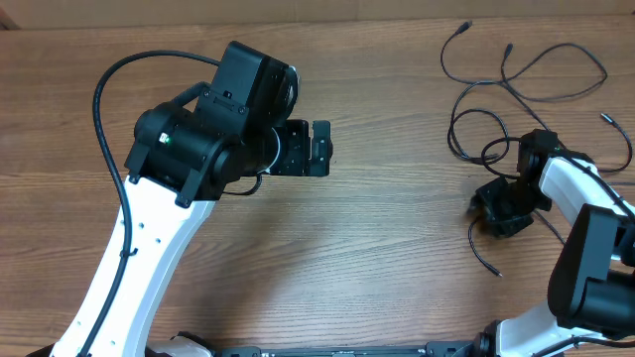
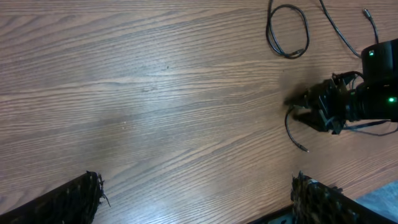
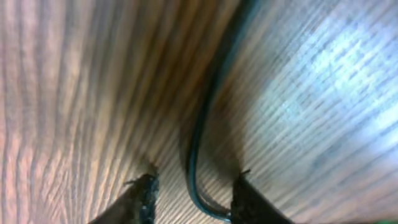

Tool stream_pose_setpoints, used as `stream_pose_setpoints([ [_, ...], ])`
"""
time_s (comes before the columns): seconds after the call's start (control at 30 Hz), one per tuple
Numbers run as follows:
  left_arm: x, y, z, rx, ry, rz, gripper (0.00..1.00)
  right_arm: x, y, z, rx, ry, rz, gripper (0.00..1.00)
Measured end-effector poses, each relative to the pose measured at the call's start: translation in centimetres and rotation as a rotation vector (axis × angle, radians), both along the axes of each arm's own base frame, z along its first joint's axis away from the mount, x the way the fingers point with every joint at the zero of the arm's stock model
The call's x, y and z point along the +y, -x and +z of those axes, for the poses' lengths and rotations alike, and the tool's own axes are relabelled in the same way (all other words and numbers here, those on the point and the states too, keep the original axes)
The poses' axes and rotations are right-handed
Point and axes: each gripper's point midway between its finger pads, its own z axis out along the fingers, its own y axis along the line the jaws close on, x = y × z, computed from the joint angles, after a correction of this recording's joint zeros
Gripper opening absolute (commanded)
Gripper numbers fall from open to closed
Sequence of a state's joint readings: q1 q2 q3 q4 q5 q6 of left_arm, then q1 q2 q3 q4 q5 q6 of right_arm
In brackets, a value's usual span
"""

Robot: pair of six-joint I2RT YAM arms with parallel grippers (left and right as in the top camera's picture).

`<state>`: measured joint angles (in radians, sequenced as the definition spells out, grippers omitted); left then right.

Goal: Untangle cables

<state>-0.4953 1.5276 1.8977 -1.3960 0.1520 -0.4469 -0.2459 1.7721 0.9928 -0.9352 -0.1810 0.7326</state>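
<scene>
Right wrist, thin curved black cable (image 3: 214,87) between half-open right pincer (image 3: 193,183), left pincer (image 2: 199,186) wide, empty.

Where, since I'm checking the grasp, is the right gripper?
In the overhead view the right gripper is low at the table's right side, just below the loose cables; its wrist view shows one strand between its fingers.

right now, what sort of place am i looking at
Probably a robotics lab or test bench: two white-and-black robot arms, left and right, work over a wood-grain tabletop, with thin black loose cables spread near its right edge.
</scene>
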Motion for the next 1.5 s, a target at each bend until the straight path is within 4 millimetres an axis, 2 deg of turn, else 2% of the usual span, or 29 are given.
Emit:
stream_pose_setpoints([
  [0.23,0.0,0.0,0.0,0.000,0.000,0.000,1.00,-0.4,-1.4,-0.1,-0.058,0.016,-0.001,0.28],
  [0.4,0.0,0.0,0.0,0.000,0.000,0.000,1.00,-0.5,-2.2,-0.1,-0.092,0.021,-0.002,0.24],
  [0.43,0.0,0.0,0.0,0.000,0.000,0.000,1.00,-0.5,-2.4,-0.1,-0.098,0.022,0.000,0.24],
  [0.5,0.0,0.0,0.0,0.000,0.000,0.000,1.00,-0.6,-2.5,-0.1,-0.103,0.022,-0.002,0.36],
  [0.6,0.0,0.0,0.0,0.000,0.000,0.000,1.00,-0.4,-2.9,0.0,-0.123,0.017,0.008,0.39],
  [0.7,0.0,0.0,0.0,0.000,0.000,0.000,1.00,-0.5,-3.3,0.1,-0.149,0.023,0.045,0.31],
  [0.8,0.0,0.0,0.0,0.000,0.000,0.000,0.99,-0.7,-4.2,0.1,-0.194,0.038,0.085,0.18],
  [0.97,0.0,0.0,0.0,0.000,0.000,0.000,1.00,-1.1,-5.4,0.2,-0.247,0.059,0.119,0.16],
  [1.03,0.0,0.0,0.0,0.000,0.000,0.000,1.00,-1.2,-5.7,0.3,-0.264,0.066,0.134,0.20],
  [1.17,0.0,0.0,0.0,0.000,0.000,0.000,1.00,-1.0,-5.4,0.2,-0.253,0.055,0.150,0.35],
  [1.33,0.0,0.0,0.0,0.000,0.000,0.000,1.00,0.3,-3.5,0.6,-0.185,-0.019,0.183,0.43],
  [1.43,0.0,0.0,0.0,0.000,0.000,0.000,1.00,0.6,-3.3,2.1,-0.165,-0.045,0.192,0.44],
  [1.5,0.0,0.0,0.0,0.000,0.000,0.000,1.00,0.6,-3.6,4.4,-0.183,-0.044,0.206,0.44],
])
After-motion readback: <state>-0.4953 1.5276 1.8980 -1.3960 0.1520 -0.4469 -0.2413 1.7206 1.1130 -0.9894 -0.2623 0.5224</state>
